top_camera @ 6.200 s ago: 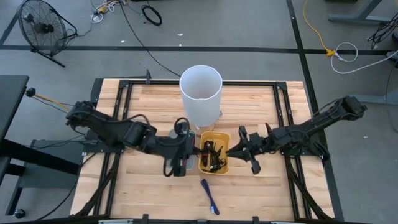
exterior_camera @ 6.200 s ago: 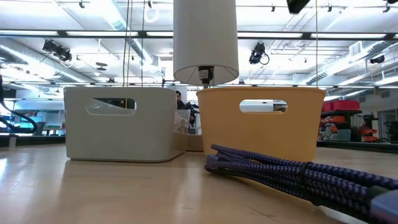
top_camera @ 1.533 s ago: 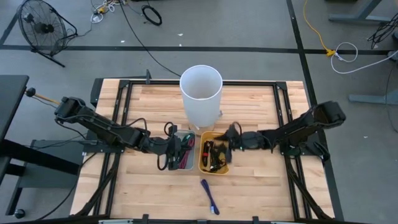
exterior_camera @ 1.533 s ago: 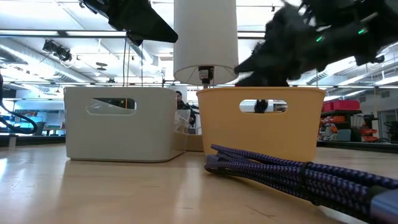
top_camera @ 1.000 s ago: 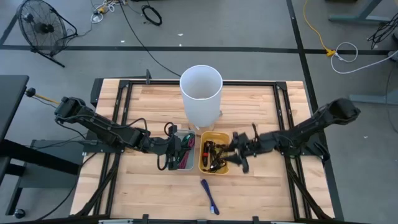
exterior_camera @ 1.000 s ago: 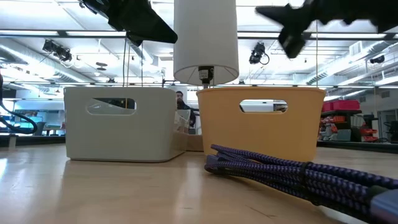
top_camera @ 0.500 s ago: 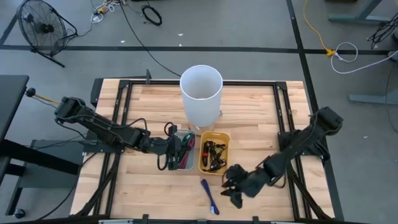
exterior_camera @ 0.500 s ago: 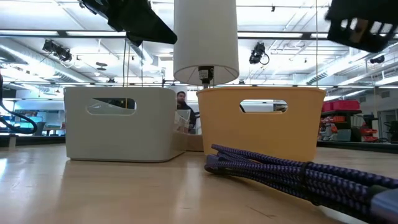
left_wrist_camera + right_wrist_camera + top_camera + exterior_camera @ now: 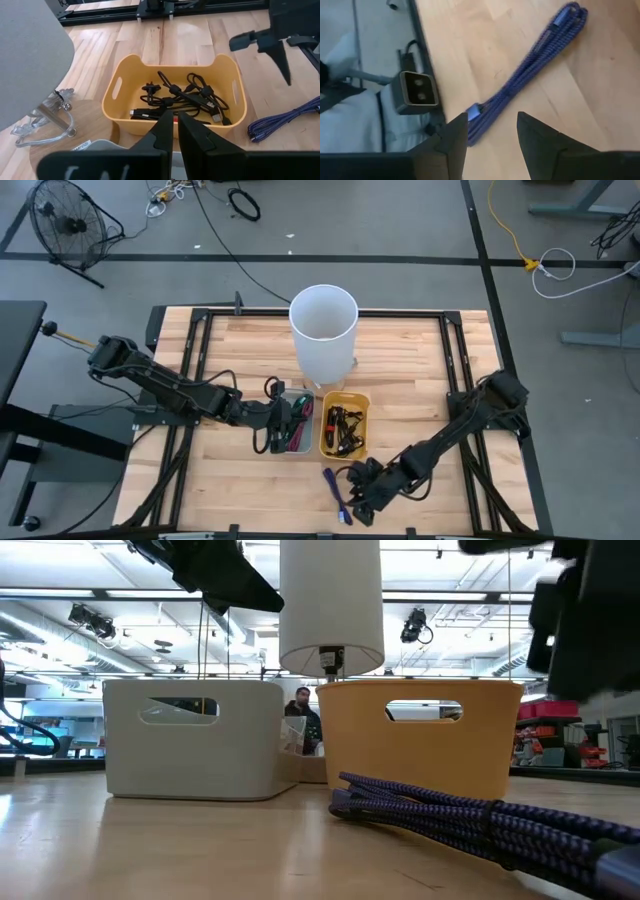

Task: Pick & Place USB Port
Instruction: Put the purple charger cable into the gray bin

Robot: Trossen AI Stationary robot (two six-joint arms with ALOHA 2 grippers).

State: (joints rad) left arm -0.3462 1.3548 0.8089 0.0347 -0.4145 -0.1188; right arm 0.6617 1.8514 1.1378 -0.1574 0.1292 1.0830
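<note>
A bundled blue braided USB cable (image 9: 337, 495) lies flat on the wooden table near its front edge; it also shows in the right wrist view (image 9: 530, 80) and the low view (image 9: 470, 815). My right gripper (image 9: 358, 498) hangs open just right of and above it, tipped downward, its fingers (image 9: 451, 137) either side of the cable's near end without touching. A yellow bin (image 9: 343, 423) holds several black cables (image 9: 180, 97). My left gripper (image 9: 292, 423) hovers shut over the grey bin (image 9: 296, 442) beside it.
A tall white cylinder (image 9: 323, 330) on a metal stand rises behind the two bins. The low camera (image 9: 415, 90) sits at the table's front edge, close to the cable. Bare wood lies right of the yellow bin (image 9: 420, 420). A person (image 9: 303, 710) shows far behind.
My right gripper has swung from beside the yellow bin's right side toward the table's near edge and down, tipping steeply downward and rolling, and now hangs over the blue cable. Its fingers have opened. The cable has not moved.
</note>
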